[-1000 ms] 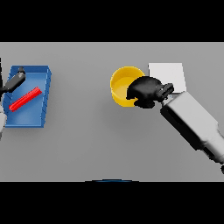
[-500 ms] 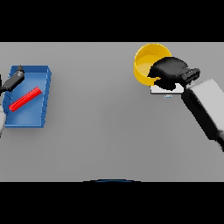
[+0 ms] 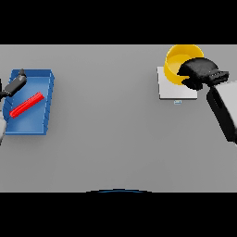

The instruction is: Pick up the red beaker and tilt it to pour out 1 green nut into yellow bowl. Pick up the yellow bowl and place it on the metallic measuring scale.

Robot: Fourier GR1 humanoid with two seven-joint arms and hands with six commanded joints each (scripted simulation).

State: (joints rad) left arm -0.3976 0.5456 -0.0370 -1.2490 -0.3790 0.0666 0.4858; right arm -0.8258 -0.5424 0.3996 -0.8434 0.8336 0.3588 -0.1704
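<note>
**Yellow bowl held above the scale, not yet set down**

The right hand (image 3: pixel 198 73) has its fingers curled over the near rim of the yellow bowl (image 3: pixel 178 62), so it grips the bowl by the edge. The bowl shows beyond the fingers and slightly to their left. It overlaps the far part of the measuring scale (image 3: pixel 173 88), a pale square plate that lies just under and in front of the fingers. I cannot tell whether the bowl's base already rests on the plate or hangs above it. Whether a nut lies inside the bowl cannot be seen.

I judge the bowl to be light and stiff, with a smooth wall that may slip when it is held at one side only. A grip on the rim, as here, is the natural place, but the bowl can swing or tilt around that one point, so it should go down level and slowly. The scale plate looks hardly wider than the bowl, so the bowl should be centred before the fingers let go.

The left hand (image 3: pixel 15 83) is far away at the other side of the table (image 3: pixel 106 139), over the blue tray (image 3: pixel 28 122). Beside its fingers, toward the robot, the red beaker (image 3: pixel 26 105) lies flat in the tray. Whether these fingers are straight or curled I cannot tell.
</note>
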